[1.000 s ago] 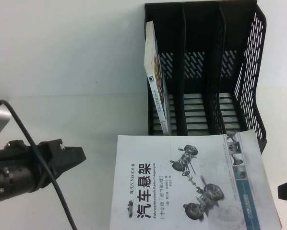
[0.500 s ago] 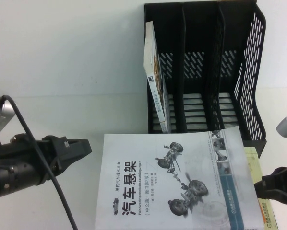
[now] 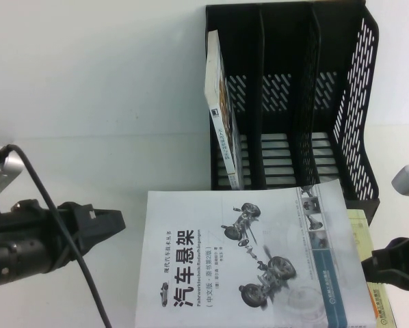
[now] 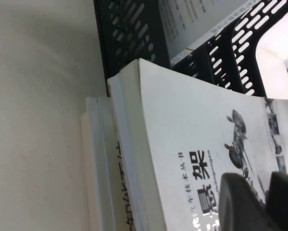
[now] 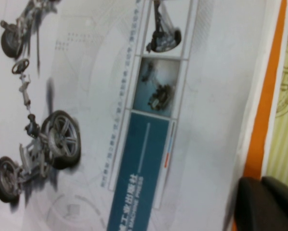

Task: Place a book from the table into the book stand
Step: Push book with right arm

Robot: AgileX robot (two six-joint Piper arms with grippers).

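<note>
Now both end effectors are flanking the book (image 3: 252, 266) lying on the table (image 3: 88, 82).
Left end effector (image 3: 112, 222) is sitting just beside its left edge, right end effector (image 3: 375, 265) at its right edge, the left slightly open, the right with fingers pressed together, both empty. Behind stands the book stand (image 3: 293, 102), a thin book (image 3: 221, 116) leaning in its leftmost slot.

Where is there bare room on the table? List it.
Free: the white table left of the book stand and beyond the left gripper; the stand's middle and right slots. Crowded: near the book, stacked on others, with the right gripper at its edge.
</note>
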